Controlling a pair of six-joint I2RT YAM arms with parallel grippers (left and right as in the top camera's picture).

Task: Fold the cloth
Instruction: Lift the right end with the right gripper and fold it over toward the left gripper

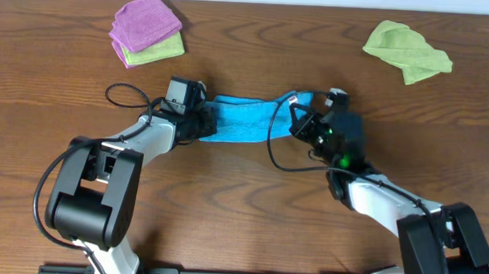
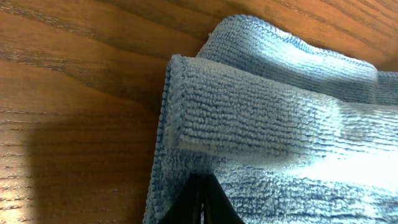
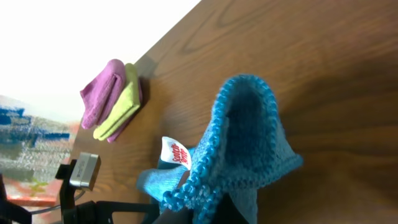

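A blue microfibre cloth (image 1: 243,120) lies stretched between my two grippers at the table's middle. My left gripper (image 1: 197,122) is shut on the cloth's left end; in the left wrist view the fingers (image 2: 200,202) pinch the cloth (image 2: 273,124), which is doubled over near its hemmed edge. My right gripper (image 1: 305,121) is shut on the right end and holds it lifted; in the right wrist view the cloth (image 3: 249,137) bunches over the fingers (image 3: 205,208), with a white label (image 3: 174,152) showing.
A folded purple cloth (image 1: 144,21) lies on a folded green one (image 1: 159,49) at the back left; the stack also shows in the right wrist view (image 3: 112,99). A crumpled green cloth (image 1: 407,50) lies at the back right. Black cables loop beside both arms.
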